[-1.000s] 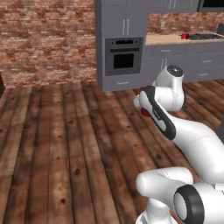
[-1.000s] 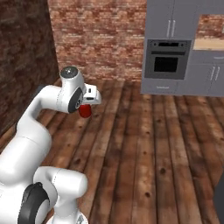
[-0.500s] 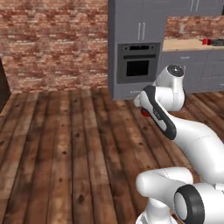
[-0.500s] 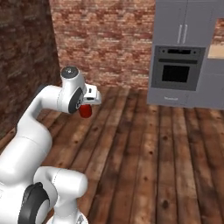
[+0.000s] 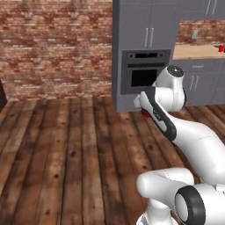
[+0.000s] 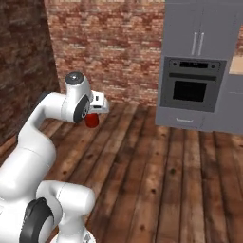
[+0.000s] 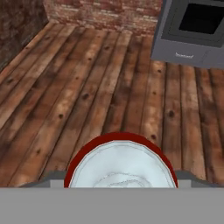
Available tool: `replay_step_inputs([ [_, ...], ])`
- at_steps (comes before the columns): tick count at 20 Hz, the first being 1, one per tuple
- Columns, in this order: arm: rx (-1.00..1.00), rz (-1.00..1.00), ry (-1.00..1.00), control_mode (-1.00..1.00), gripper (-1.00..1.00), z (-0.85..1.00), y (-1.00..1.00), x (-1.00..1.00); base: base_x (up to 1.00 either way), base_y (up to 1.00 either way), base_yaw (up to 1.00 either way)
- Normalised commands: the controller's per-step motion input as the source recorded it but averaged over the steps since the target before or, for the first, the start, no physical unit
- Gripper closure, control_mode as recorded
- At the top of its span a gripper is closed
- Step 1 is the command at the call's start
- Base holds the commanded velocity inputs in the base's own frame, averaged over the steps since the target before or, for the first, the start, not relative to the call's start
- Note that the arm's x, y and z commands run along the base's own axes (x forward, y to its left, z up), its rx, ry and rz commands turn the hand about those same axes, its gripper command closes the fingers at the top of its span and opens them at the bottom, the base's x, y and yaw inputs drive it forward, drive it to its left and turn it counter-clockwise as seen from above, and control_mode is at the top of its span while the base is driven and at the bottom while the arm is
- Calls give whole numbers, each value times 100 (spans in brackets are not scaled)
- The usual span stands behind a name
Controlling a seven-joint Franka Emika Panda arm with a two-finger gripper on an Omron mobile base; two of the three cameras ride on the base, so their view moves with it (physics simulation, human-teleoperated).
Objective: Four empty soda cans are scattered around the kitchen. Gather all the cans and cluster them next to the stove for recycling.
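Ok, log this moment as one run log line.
gripper: shut on soda can | carried above wood floor | wall oven ahead

A red soda can point(image 7: 120, 162) (silver-grey top facing the hand camera) hangs above the wooden floor.

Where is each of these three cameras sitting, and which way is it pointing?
Left base view: behind the arm on its left, facing the grey wall oven with a dark window and red brick wall; the white arm fills the lower right.
Right base view: behind on its right, same direction; the arm rises lower left, its gripper holding a small red cylindrical soda can.
Hand view: on the hand, looking down along the gripper at the wooden plank floor, the can's silver-grey top close below.
All three share the oven and floor.
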Motion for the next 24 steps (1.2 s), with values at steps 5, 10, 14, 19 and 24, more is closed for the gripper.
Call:
replay_step_inputs([
  [5,0,0,0,100,100,0,0,0,100,-73,3],
  [10,0,0,0,100,100,0,0,0,100,-64,0],
  [14,0,0,0,100,100,0,0,0,100,-55,-5],
  [19,0,0,0,100,100,0,0,0,100,-77,-7],
  [24,0,0,0,100,100,0,0,0,100,-96,-6],
])
